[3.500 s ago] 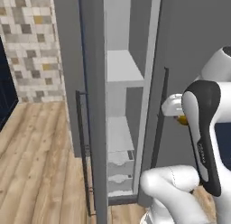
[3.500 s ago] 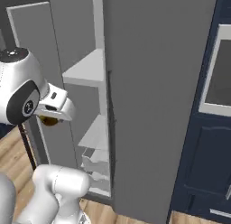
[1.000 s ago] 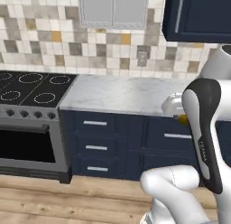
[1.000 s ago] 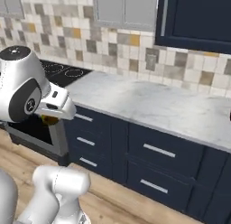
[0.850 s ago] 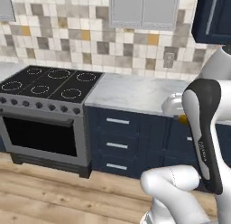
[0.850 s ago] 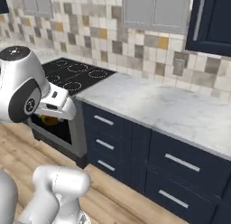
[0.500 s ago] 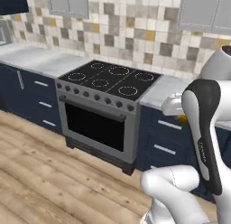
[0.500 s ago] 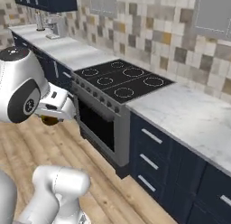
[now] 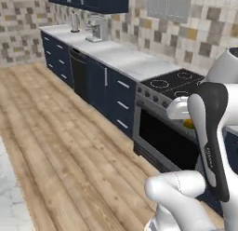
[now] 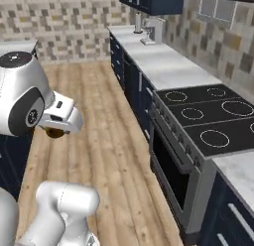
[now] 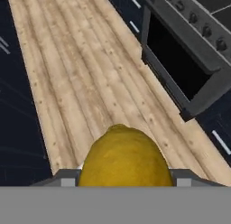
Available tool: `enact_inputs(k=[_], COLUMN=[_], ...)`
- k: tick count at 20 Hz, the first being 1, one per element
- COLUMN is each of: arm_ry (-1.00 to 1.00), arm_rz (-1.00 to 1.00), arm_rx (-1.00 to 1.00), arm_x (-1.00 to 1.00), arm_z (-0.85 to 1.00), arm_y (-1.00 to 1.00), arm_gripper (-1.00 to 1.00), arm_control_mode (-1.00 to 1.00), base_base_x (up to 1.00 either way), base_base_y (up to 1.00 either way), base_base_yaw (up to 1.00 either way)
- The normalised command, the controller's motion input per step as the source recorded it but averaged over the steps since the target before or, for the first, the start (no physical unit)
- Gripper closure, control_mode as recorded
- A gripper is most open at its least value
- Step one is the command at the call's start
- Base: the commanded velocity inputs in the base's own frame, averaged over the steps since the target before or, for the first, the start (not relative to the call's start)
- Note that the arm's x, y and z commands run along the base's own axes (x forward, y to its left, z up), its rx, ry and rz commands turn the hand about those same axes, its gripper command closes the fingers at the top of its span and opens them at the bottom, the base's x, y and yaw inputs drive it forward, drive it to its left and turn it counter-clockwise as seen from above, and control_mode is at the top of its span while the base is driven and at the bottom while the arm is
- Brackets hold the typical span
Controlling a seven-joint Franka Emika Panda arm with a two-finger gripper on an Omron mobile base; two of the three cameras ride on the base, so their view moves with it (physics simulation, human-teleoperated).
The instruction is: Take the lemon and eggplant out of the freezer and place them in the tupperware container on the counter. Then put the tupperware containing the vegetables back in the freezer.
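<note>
Base has swung from freezer past the stove; views now face wood floor [image 11: 67,74], oven [image 11: 185,69] and far counter [image 9: 116,53]. Gripper [image 11: 122,180] holds lemon [image 11: 124,157] between jaws. Risk: fast turning jolts lemon loose, dropping it to floor.

Lemon [image 11: 124,157] btwn fingers, above floor [image 11: 90,83].

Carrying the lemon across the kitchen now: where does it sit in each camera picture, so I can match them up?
Left base view: the lemon peeks out yellow at mid-right, behind the arm.
Right base view: it hangs at left under the gripper.
Hand view: bottom centre, large.
Shared landmark: the oven with its dark door.
</note>
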Motion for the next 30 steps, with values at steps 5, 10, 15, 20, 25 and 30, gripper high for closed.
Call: enact_inputs(k=[5, 10, 15, 20, 25, 30], arm_ry=[0.00, 0.00, 0.00, 0.00, 0.00, 0.00], arm_rz=[0.00, 0.00, 0.00, 0.00, 0.00, 0.00], arm_rx=[0.00, 0.00, 0.00, 0.00, 0.00, 0.00], arm_x=[0.00, 0.00, 0.00, 0.00, 0.00, 0.00], arm_z=[0.00, 0.00, 0.00, 0.00, 0.00, 0.00], arm_y=[0.00, 0.00, 0.00, 0.00, 0.00, 0.00], arm_gripper=[1.00, 1.00, 1.00, 1.00, 1.00, 1.00], arm_control_mode=[1.00, 1.00, 1.00, 1.00, 1.00, 1.00], base_base_x=[0.98, 0.79, 0.55, 0.39, 0.19, 0.22], base_base_y=[0.03, -0.15, -0.36, -0.30, -0.43, -0.44], base_base_yaw=[0.65, 0.66, 0.72, 0.83, 0.80, 0.79])
